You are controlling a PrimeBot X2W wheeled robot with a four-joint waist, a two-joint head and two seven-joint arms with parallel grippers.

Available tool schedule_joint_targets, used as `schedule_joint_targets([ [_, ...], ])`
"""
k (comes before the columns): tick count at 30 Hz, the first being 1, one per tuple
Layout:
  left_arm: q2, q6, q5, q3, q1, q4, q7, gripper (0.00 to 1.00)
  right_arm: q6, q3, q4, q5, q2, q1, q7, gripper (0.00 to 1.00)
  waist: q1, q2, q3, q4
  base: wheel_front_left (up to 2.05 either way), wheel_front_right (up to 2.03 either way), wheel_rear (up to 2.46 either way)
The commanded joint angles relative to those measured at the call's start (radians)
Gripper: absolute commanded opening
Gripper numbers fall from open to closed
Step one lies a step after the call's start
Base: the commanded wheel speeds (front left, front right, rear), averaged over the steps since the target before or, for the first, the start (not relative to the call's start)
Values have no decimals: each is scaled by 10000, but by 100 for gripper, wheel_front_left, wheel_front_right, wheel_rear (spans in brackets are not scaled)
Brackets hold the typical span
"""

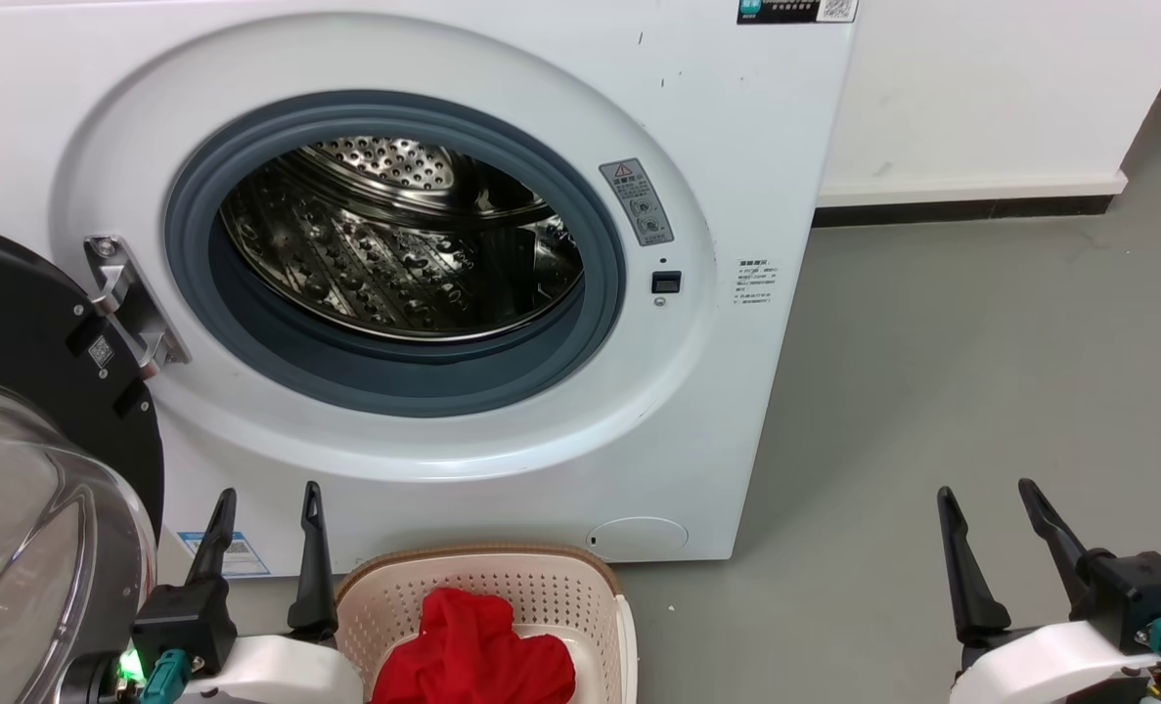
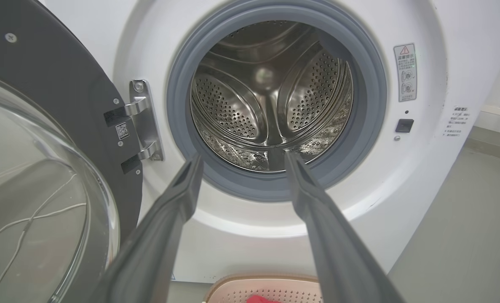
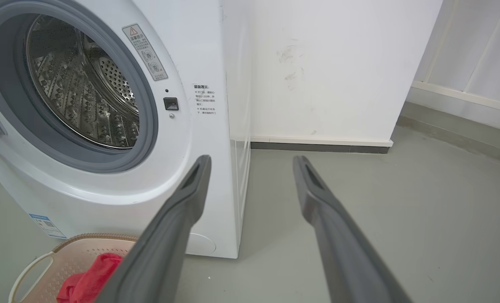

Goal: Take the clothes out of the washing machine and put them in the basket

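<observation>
Garment: red clothes (image 1: 472,650) lay bunched in the cream basket (image 1: 472,554), on the floor (image 1: 932,391) before the washing machine (image 1: 736,147).
Drum (image 1: 394,254): bare steel showed; door (image 1: 42,323) open.
Left gripper (image 1: 268,491): spread wide, held nothing.
Right gripper (image 1: 987,488): same.
Handling: likely soft, light, limp; pinch a raised fold.

I see a shiny perforated steel drum (image 1: 394,244) in the glossy white washing machine (image 1: 736,127), whose grey door seal (image 1: 184,254) looks matt. The cream perforated plastic basket (image 1: 541,587) holds soft red cloth (image 1: 472,655). The smooth grey floor (image 1: 981,391) looks matt.
</observation>
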Motion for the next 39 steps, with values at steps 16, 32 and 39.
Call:
schedule_joint_targets([
  [16,160,39,-183,-76,126,181,234,100,-7,78,-340,-16,-1,250,49,100,2,0,-24,-71,0,0,0],
  [32,164,-15,-737,-43,46,677,408,0,0,155,0,600,-4,165,62,0,2,0,39,-96,0,0,0],
  [39,94,-171,-1922,65,-103,823,613,0,0,164,296,1982,-101,-55,105,0,2,0,51,-65,0,0,0],
])
